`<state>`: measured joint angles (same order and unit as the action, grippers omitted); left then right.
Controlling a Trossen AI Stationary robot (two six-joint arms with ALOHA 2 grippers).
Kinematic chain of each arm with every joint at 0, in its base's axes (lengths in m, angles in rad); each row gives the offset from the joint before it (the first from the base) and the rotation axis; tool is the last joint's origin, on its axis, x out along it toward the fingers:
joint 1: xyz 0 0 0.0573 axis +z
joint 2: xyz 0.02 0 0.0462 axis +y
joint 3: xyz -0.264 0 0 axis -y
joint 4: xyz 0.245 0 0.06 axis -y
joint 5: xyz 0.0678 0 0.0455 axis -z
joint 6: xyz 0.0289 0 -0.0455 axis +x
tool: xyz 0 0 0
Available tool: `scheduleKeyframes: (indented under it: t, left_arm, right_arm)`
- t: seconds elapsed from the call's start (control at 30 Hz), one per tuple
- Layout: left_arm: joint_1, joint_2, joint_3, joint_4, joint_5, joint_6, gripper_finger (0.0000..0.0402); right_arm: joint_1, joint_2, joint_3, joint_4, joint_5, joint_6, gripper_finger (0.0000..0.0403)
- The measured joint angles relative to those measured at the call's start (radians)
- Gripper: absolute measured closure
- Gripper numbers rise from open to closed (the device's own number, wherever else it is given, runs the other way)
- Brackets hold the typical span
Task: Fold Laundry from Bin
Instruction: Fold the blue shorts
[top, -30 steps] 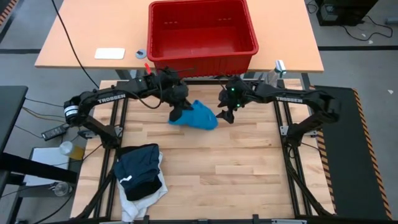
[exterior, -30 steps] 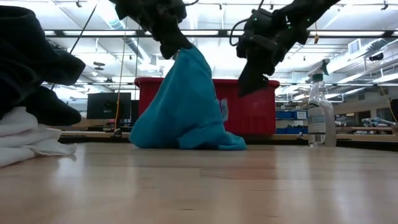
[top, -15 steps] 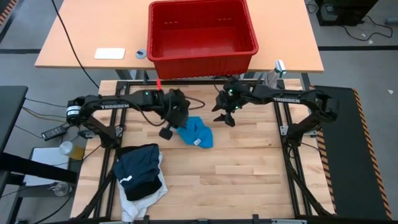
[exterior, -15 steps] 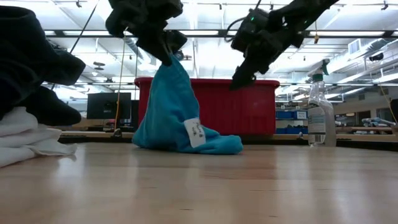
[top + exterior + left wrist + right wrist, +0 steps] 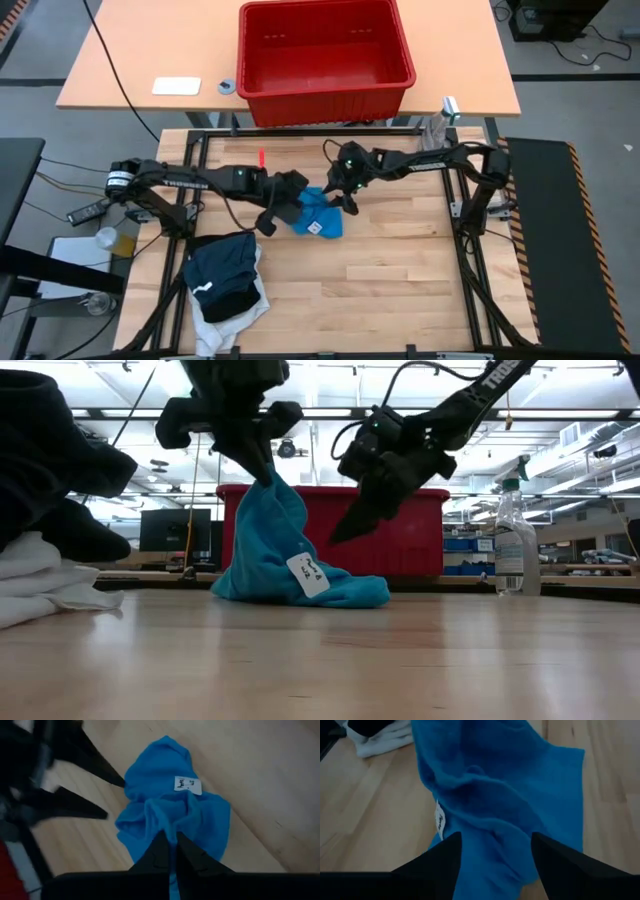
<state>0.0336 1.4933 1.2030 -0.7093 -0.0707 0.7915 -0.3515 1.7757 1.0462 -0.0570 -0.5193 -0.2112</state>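
The small bright blue garment (image 5: pixel 320 213) lies heaped on the wooden table with its white tag (image 5: pixel 308 574) facing the near edge. My left gripper (image 5: pixel 264 472) is above its peak and shut on it; this also shows in the left wrist view (image 5: pixel 170 840). My right gripper (image 5: pixel 345 528) is open. It slants down just to the right of the heap, with its fingers spread over the cloth in the right wrist view (image 5: pixel 495 860) and clear of it. The red bin (image 5: pixel 325 50) stands beyond the table's far edge. My left gripper pinches a bunched fold at the top of the blue garment (image 5: pixel 166 819) between its two fingers, coming from above and pointing down. The cloth hangs from the fingers in a peak. Its lower part (image 5: pixel 330 592) rests heaped on the table.
A pile of folded laundry (image 5: pixel 228 282), dark navy and black on white, lies at the near left and fills the left of the low view (image 5: pixel 45 510). A spray bottle (image 5: pixel 517 545) stands at the far right. A white card (image 5: pixel 176 86) lies beside the bin.
My left gripper has moved down and toward the near edge with the blue garment. The garment's peak has sunk and it has bunched into a smaller heap, with its tag turned into view. My right gripper has moved left and down toward the garment.
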Motion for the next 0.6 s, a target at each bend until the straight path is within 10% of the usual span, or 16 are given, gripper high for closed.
scheduleKeyframes:
  t: [0.6]
  left_arm:
    - [-0.016,0.000,0.000,0.007,-0.019,-0.070,0.0394]
  right_arm:
    - [-0.085,0.276,0.205,0.026,-0.199,0.088,0.0137]
